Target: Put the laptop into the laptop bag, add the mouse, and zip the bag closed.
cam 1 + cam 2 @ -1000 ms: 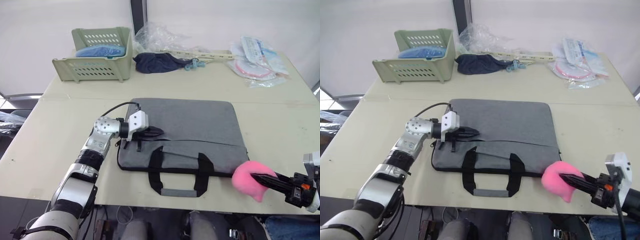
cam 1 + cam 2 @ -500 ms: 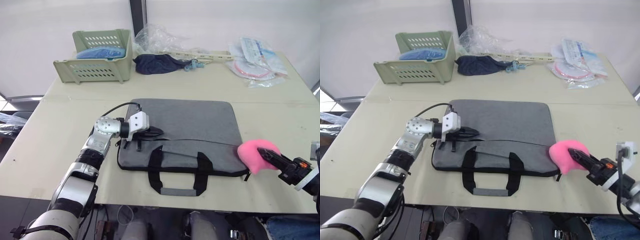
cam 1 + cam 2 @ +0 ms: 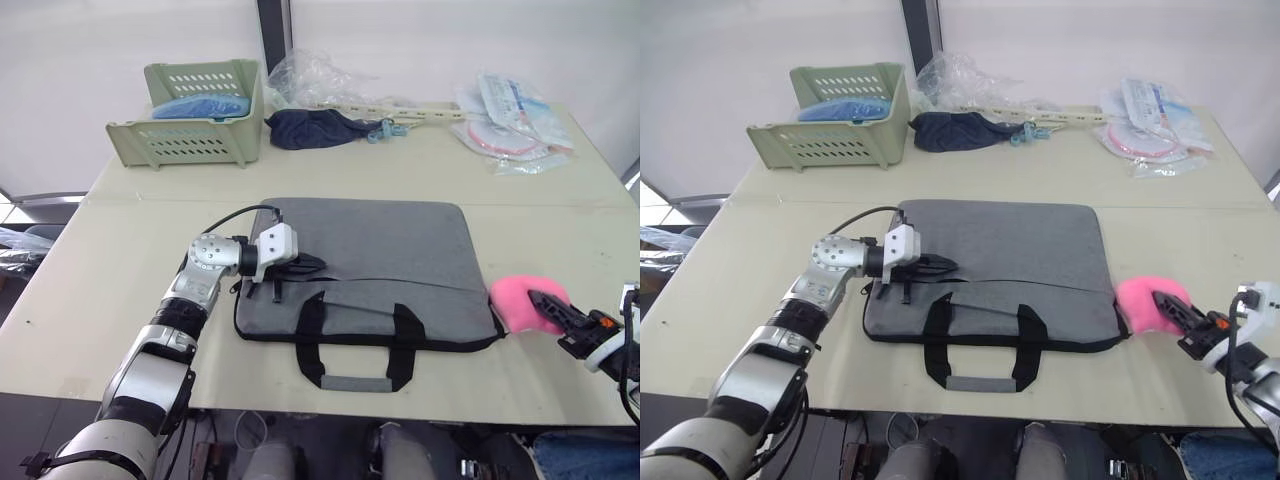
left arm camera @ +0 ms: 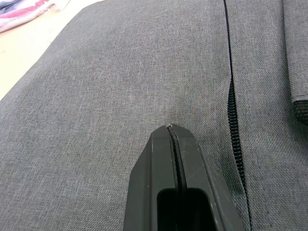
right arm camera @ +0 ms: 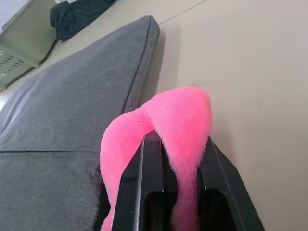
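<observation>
The grey laptop bag [image 3: 380, 250] lies flat in the middle of the table, handles toward me, its black zip [image 4: 232, 96] running along the top face. My left gripper [image 3: 318, 263] is shut, its tip resting on the fabric near the bag's left end, beside the zip. My right gripper [image 3: 548, 302] is shut on a pink fluffy lump [image 3: 518, 300], held just off the bag's right edge, low over the table. The lump [image 5: 178, 115] bulges over both fingers in the right wrist view. The laptop and the mouse are out of view.
At the back left stands a green slotted basket [image 3: 190, 135] with a blue item in it. A dark navy cloth bundle [image 3: 315, 127] and crumpled clear plastic [image 3: 320, 75] lie at the back middle, plastic packets [image 3: 510, 125] at the back right.
My right gripper has carried the pink lump from the bag's front right corner away from me and to the right, lowering it beside the bag's right edge. The left arm has stayed still.
</observation>
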Robot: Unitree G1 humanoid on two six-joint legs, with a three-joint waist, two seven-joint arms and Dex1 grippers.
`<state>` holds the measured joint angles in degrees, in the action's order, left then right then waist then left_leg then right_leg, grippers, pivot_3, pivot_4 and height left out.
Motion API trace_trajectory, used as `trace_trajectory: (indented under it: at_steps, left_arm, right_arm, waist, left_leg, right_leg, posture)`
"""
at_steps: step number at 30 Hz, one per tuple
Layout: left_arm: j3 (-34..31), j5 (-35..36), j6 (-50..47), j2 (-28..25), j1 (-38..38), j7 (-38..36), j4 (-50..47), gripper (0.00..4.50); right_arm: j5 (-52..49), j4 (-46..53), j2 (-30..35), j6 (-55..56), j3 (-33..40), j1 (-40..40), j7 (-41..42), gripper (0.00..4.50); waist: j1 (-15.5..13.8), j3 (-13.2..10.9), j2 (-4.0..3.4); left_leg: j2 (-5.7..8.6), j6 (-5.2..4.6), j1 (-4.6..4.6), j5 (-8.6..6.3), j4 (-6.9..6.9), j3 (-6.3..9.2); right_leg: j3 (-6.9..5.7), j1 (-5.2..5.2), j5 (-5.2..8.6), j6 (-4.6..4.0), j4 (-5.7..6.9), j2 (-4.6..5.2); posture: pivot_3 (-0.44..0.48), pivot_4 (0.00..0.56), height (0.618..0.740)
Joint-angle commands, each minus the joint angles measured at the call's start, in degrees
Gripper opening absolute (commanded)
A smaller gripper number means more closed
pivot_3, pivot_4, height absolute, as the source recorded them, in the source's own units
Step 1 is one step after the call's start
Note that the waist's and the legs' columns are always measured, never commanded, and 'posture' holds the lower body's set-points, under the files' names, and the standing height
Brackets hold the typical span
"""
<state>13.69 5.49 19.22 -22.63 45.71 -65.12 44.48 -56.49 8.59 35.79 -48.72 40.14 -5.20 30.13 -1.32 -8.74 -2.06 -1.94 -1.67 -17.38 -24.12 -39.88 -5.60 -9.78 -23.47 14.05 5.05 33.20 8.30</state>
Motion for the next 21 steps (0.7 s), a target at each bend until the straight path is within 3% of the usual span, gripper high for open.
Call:
trace_trajectory:
  at_steps: [1, 21]
  left_arm:
    - [4.8, -6.8, -2.4, -1.1, -5.1, -1.8, 6.4, 0.00]
    - [5.5, -7.4, -2.2, -1.9, -5.5, -2.3, 5.9, 0.00]
  right_arm:
    - [0.2, 1.2, -0.9, 1.9, 0.2, 2.6, -3.3, 0.00]
    - [9.6, -7.2, -7.5, 10.4, -5.7, 16.9, -12.2, 0.00]
  waist:
    - [0.0, 0.0, 0.00]
    - [1.0, 0.1, -0.11]
  left_leg:
    - [0.00, 0.00, 0.00, 0.00, 0.00, 0.00]
    - [0.05, -0.05, 0.02, 0.04, 0.03, -0.03]
  right_leg:
    - [0.00, 0.00, 0.00, 0.00, 0.00, 0.01]
    - [0.03, -0.04, 0.00, 0.00, 0.15, 0.09]
  posture:
    - [0.000, 0.150, 0.740]
    - [0.000, 0.150, 0.740]
